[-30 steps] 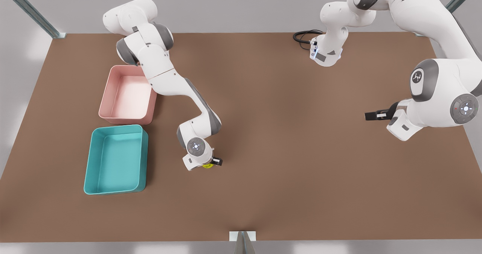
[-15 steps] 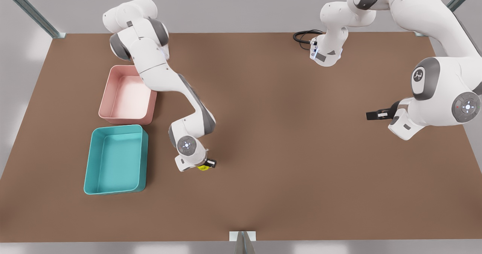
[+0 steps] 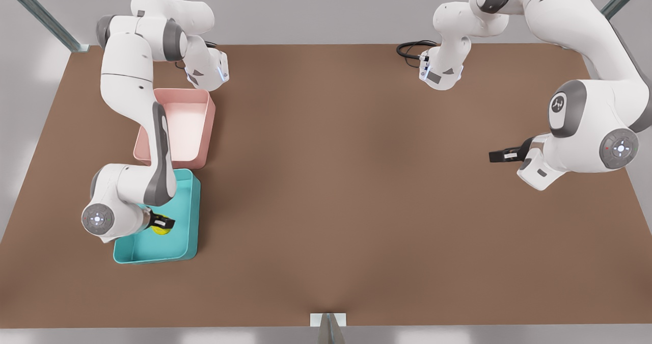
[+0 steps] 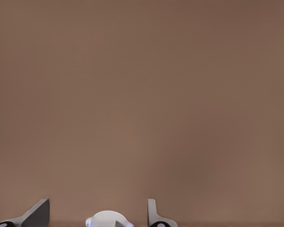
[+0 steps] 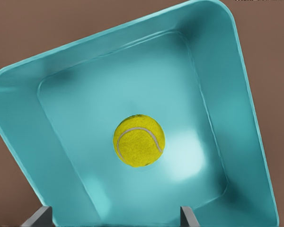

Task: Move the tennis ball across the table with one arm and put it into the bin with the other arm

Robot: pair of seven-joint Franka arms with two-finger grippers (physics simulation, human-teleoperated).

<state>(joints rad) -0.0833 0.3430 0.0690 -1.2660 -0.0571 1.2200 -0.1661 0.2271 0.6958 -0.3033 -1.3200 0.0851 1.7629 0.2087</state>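
Note:
The tennis ball [image 5: 138,140] is yellow-green with a curved seam and sits inside the teal bin [image 5: 57,156], free of any finger. My right gripper [image 5: 114,215] hovers above it, open, its fingertips [image 5: 188,216] spread much wider than the ball. In the front view this gripper [image 3: 164,222] hangs over the bin [image 3: 183,242] at the front view's left, with the ball [image 3: 162,228] just under it. My left gripper [image 3: 501,155] waits open over bare brown table [image 3: 356,181] at the front view's right; its fingertips [image 4: 152,211] frame plain tabletop.
A pale pink tray [image 3: 201,130] stands just behind the teal bin, partly covered by the right arm's links. A black cable [image 3: 410,48] lies by the far arm base. A metal bracket [image 3: 327,319] sits at the table's near edge.
The right arm has swung from mid-table to over the teal bin, carrying the ball. Its fingers have let go, and the ball now sits inside the bin. The left arm barely moved.

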